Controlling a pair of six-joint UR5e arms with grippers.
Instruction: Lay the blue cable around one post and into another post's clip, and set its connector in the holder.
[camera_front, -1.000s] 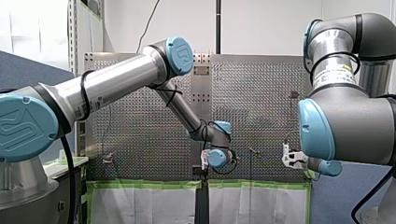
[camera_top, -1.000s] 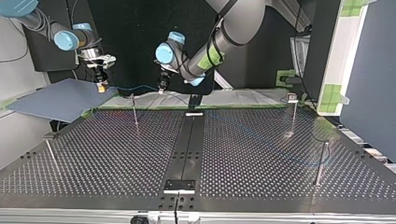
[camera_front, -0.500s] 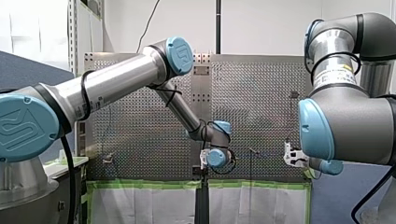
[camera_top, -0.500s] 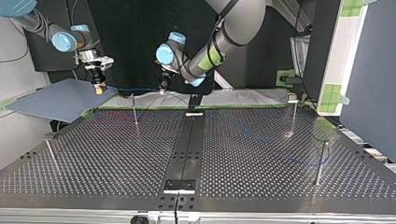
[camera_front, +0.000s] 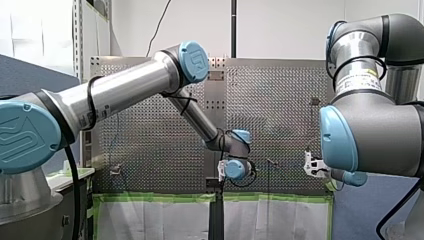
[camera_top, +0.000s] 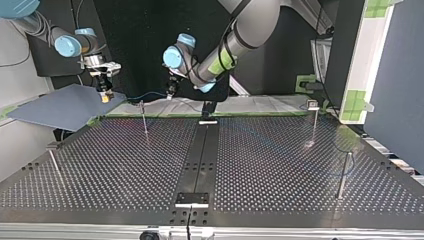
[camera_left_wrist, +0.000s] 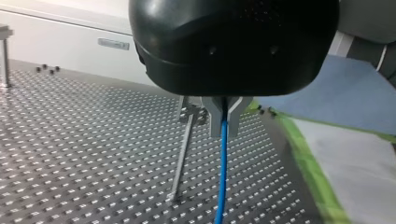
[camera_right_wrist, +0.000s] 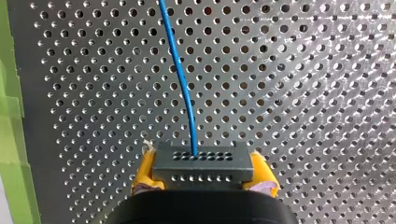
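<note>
Top view, left to right. A thin post (camera_top: 54, 162) stood at the worktop's (camera_top: 275, 165) left edge, with a blue board (camera_top: 60, 107) behind it, past the far corner. My right claw (camera_top: 105, 96) hung by the board's near edge, above the worktop's far left corner.

Right wrist view: the yellow pads (camera_right_wrist: 144, 173) were clamped on the grey connector (camera_right_wrist: 201, 163), one pad at each end, the connector level across them. The blue cable (camera_right_wrist: 179, 70) left the connector's hole row and ran out ahead of the claw, clear above the perforated plate. Green tape (camera_right_wrist: 9, 140) ran along the plate's edge beside it.

In the top view the cable ran on across to my left claw (camera_top: 169, 95), raised off the worktop. It passed near the top of a second post (camera_top: 144, 120); couldn't tell contact from there.

Left wrist view: the metal fingers (camera_left_wrist: 212, 116) were pinched tight on the cable, which dropped out below them. The post's clip head (camera_left_wrist: 190, 112) sat just beside the fingers. The cable ran next to the shaft but apart from it.

Further right in the top view was a black centre strip (camera_top: 200, 150) with a black plate (camera_top: 192, 199) at its near end. Beyond that stood a clip-topped post (camera_top: 313, 122), and a plain post (camera_top: 344, 175) near the right edge.
</note>
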